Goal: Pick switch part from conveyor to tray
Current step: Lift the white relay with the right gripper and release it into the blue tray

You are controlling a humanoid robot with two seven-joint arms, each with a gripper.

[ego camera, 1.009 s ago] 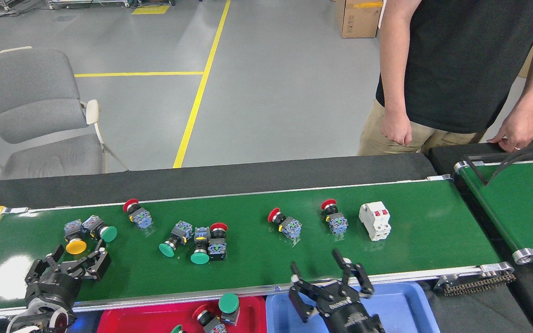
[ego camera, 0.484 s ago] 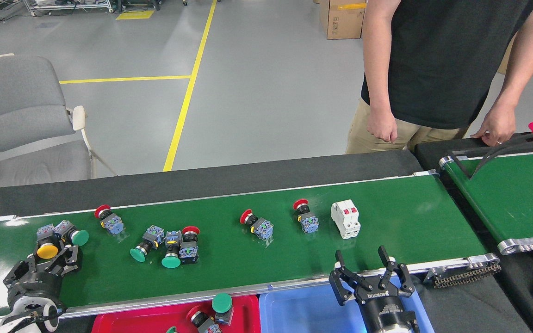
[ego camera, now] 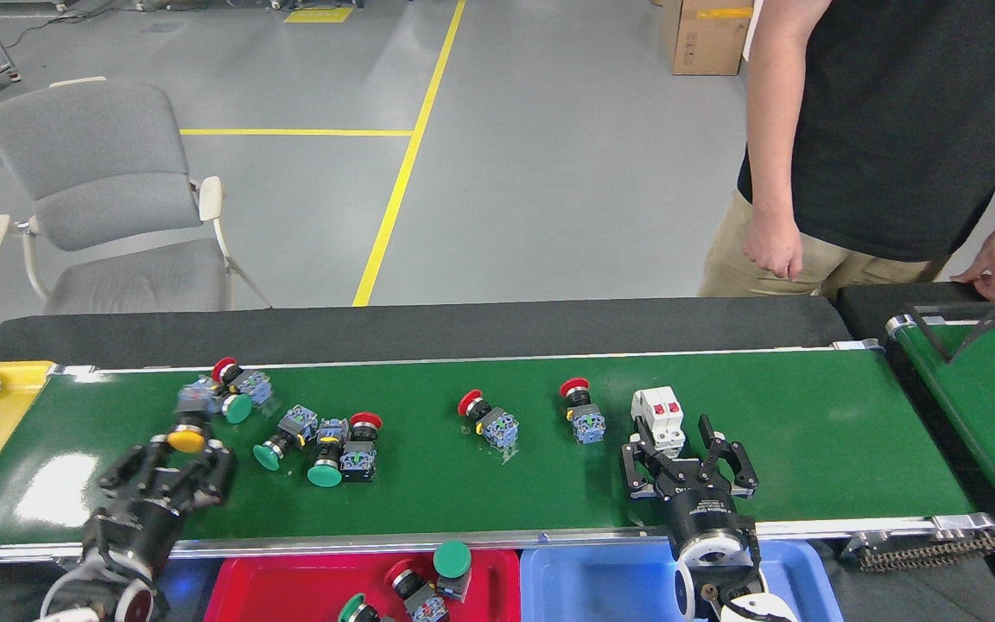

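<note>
Glossy green conveyor point(ego camera: 808, 432) strewn with switches; grey floor, yellow lines, chair point(ego camera: 109, 199) beyond. Right gripper point(ego camera: 687, 449) spread open, empty, beside white breaker point(ego camera: 658, 417). Left gripper point(ego camera: 174, 466) mostly closed near yellow button point(ego camera: 186, 439).

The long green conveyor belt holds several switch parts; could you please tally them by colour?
Red-capped push-button switches: 4
Green-capped push-button switches: 3
Yellow-capped push-button switch: 1
White boxy breaker switch: 1
Total on the glossy dark green conveyor belt: 9
</note>
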